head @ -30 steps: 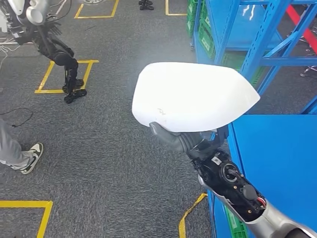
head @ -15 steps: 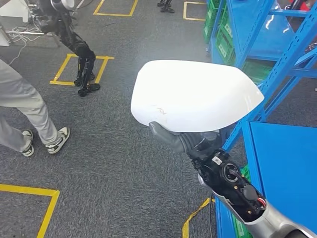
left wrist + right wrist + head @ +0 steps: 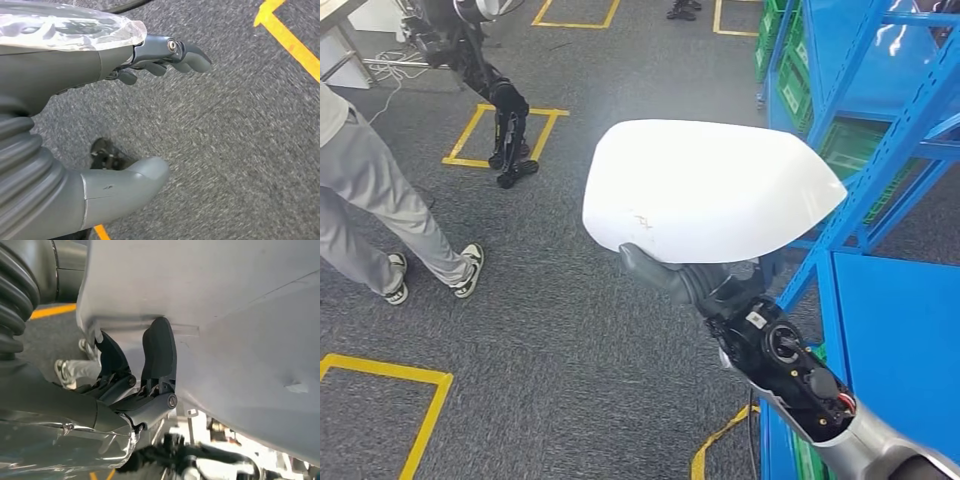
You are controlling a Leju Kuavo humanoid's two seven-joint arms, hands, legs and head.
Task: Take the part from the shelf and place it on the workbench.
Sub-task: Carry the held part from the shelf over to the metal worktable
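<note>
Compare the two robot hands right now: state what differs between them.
The right robot hand holds the white part from beneath, its dark fingers pressed against the shell; the left robot hand holds nothing, fingers and thumb apart. The right is raised near the blue shelf; the left hangs over the grey carpet. Both have grey ribbed covers.

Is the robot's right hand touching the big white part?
Touching. In the right wrist view, the right hand's dark fingers press against the white part.
</note>
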